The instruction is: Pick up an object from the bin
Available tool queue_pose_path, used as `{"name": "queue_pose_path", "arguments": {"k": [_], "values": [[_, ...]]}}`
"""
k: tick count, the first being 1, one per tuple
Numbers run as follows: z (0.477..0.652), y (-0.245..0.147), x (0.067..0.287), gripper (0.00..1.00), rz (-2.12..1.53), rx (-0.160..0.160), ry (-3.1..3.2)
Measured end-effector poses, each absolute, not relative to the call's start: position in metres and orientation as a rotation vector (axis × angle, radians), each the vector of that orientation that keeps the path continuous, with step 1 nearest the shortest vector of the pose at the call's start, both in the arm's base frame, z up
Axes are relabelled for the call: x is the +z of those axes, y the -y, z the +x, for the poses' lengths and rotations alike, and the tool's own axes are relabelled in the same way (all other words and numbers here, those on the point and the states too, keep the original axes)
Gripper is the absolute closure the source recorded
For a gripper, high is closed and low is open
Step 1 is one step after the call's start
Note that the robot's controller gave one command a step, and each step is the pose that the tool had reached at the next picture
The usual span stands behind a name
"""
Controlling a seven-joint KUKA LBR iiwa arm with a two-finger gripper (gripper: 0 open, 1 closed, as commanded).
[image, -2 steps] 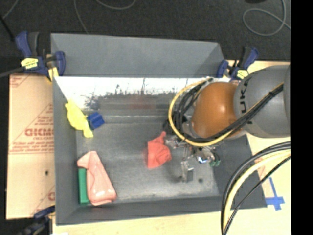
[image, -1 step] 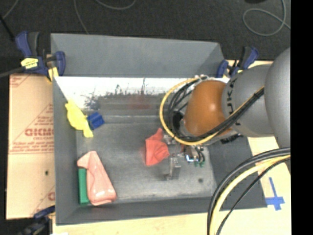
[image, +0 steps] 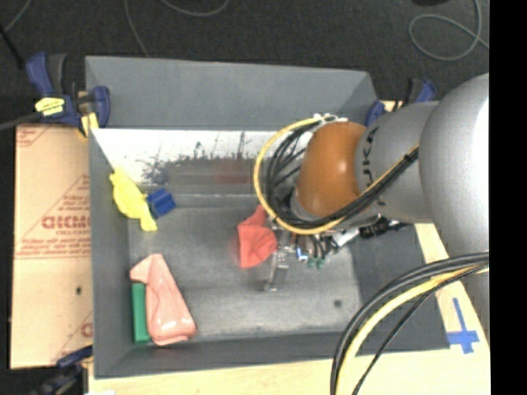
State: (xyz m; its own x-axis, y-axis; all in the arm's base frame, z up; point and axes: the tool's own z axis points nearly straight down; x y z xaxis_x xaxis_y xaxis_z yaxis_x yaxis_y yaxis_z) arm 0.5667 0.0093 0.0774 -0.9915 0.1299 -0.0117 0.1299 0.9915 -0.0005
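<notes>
**binwatcher:** ok, what's closest to the lens here?

**iiwa_fan:** The big grey arm [image: 449, 167], filling the right of the frame. There's an orange cover [image: 329, 171] on its wrist and a loop of black and yellow cables [image: 265, 179] round that. Below the wrist the jaws point down at the bin floor, about the middle of the frame. Honestly can't tell if they're released or clenched, since the wrist hides too much.

**binwatcher:** and which thing are they at?

**iiwa_fan:** A red crumpled piece [image: 255, 241], soft-looking, lying mid-bin just left of the jaws. It's right beside them, but I can't say if it's touching or not.

**binwatcher:** rest of the bin [image: 230, 97]?

**iiwa_fan:** In the lower left corner a floppy pink thing [image: 165, 299] lies against a green block [image: 140, 313], which sits along the left wall. Further back, at the upper left, there's a yellow thing [image: 130, 196] with a small blue piece [image: 161, 202] touching its right side. Both are close to the back wall. All four are well apart from the jaws.
</notes>
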Motion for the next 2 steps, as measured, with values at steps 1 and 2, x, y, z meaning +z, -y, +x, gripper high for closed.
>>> {"name": "queue_pose_path", "arguments": {"k": [1,2], "values": [[0.6026,-0.0211,0.0773,1.0,-0.349,-0.008,-3.103],[0.6026,-0.0211,0.0773,1.0,-0.35,-0.008,-3.103]]}}
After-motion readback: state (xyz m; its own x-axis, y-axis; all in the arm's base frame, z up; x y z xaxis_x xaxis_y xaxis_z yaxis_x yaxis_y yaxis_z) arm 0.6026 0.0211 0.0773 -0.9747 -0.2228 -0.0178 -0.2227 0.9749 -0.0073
